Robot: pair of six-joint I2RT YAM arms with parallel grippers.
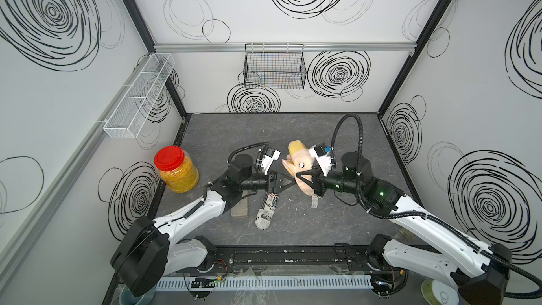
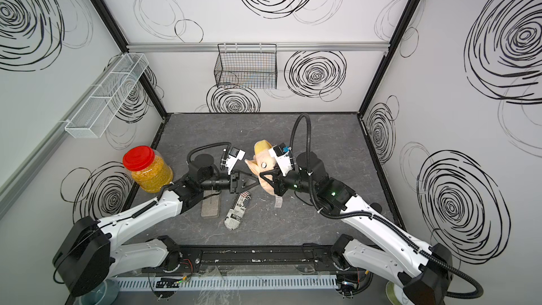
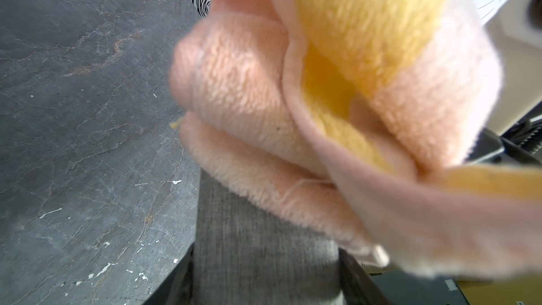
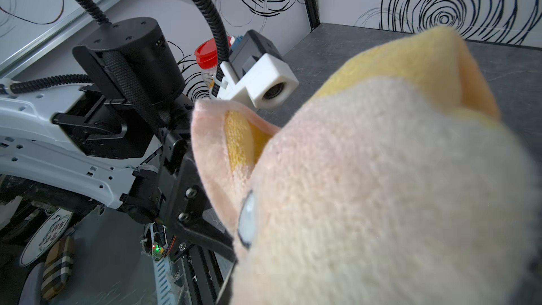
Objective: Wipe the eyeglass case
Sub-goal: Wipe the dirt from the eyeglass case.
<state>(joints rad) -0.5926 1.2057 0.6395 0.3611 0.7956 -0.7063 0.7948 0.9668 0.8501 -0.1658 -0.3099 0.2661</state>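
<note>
The left gripper (image 1: 290, 182) is closed tight on the grey woven-cloth eyeglass case (image 3: 264, 244), over the dark stone-look table (image 1: 337, 136). The right gripper (image 1: 299, 175) is closed on the fluffy pink-and-yellow cloth (image 1: 296, 156), which touches the case's far end. Behind the cloth there is open table up to the back edge. In front of the cloth lies a newspaper-print pouch (image 1: 265, 212).

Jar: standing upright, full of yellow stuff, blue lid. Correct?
Not quite. The lid is red, not blue, as both top views show. The rest holds: the jar stands upright and is full of yellow stuff.
</note>
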